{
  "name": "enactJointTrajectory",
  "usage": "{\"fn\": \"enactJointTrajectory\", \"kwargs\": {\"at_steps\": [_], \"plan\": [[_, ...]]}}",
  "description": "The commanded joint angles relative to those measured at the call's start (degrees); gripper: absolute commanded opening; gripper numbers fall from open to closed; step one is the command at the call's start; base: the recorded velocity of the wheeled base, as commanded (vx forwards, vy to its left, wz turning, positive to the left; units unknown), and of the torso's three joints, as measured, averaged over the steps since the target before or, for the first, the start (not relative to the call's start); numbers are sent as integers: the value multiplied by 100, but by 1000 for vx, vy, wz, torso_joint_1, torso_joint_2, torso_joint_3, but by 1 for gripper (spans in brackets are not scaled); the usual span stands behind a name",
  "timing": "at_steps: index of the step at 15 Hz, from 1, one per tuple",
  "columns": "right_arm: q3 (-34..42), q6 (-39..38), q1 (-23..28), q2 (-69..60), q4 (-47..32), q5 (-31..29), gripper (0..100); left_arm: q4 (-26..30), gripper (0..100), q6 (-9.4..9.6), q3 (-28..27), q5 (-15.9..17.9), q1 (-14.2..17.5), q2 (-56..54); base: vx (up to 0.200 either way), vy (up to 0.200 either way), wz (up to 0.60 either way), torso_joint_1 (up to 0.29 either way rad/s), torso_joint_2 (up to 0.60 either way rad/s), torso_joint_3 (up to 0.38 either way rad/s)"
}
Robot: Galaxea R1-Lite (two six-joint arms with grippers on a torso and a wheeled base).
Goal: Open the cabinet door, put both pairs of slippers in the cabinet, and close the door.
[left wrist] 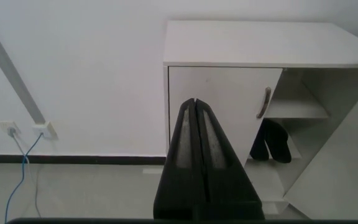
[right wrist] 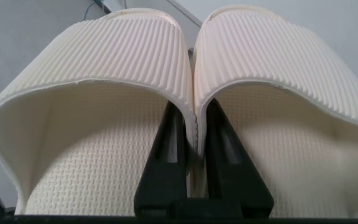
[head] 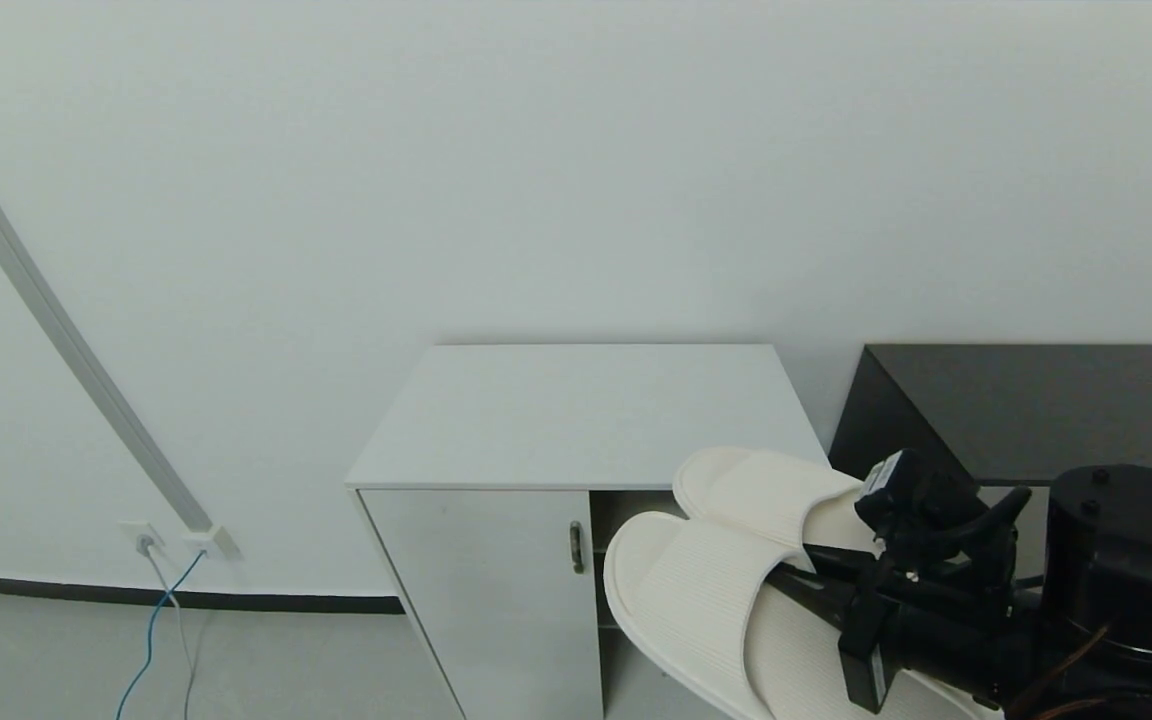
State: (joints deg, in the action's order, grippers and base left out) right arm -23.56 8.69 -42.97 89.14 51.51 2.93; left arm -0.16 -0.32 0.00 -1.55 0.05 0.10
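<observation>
The white rectangular cabinet stands at lower centre of the head view, against a pale wall. Its left door, fitted with a dark vertical handle, is shut. The right half is open and exposes the white interior shelves. A pair of dark slippers stands inside the open compartment, below the upper shelf (what it rests on cannot be made out).

A pair of cream ribbed fabric slippers occupies the lower right of the head view, in front of the cabinet's open half, toes pointing to the upper left. The right jaws are clenched on both cream slippers at once: one jaw sits inside each slipper, and the two adjoining side walls are pinched between them.

The left jaws are pressed fully together, grasping nothing, and face the shut door.

A black desk lies at the right edge, just beside the cabinet. A wall socket with a blue cable sits at lower left.
</observation>
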Motion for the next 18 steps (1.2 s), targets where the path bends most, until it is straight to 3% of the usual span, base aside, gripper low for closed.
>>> {"fn": "enactJointTrajectory", "kwargs": {"at_steps": [1, 18], "plan": [[19, 19, -9, -2, 0, -3, 0, -2, 0, -3, 0, -3, 4, -1, 0, 0, 0, 0, 0, 0], [124, 27, -80, -19, 0, 15, 0, -2, 0, 5, 0, 5, 4, -1, 0, 0, -35, -14, 29, 16]]}}
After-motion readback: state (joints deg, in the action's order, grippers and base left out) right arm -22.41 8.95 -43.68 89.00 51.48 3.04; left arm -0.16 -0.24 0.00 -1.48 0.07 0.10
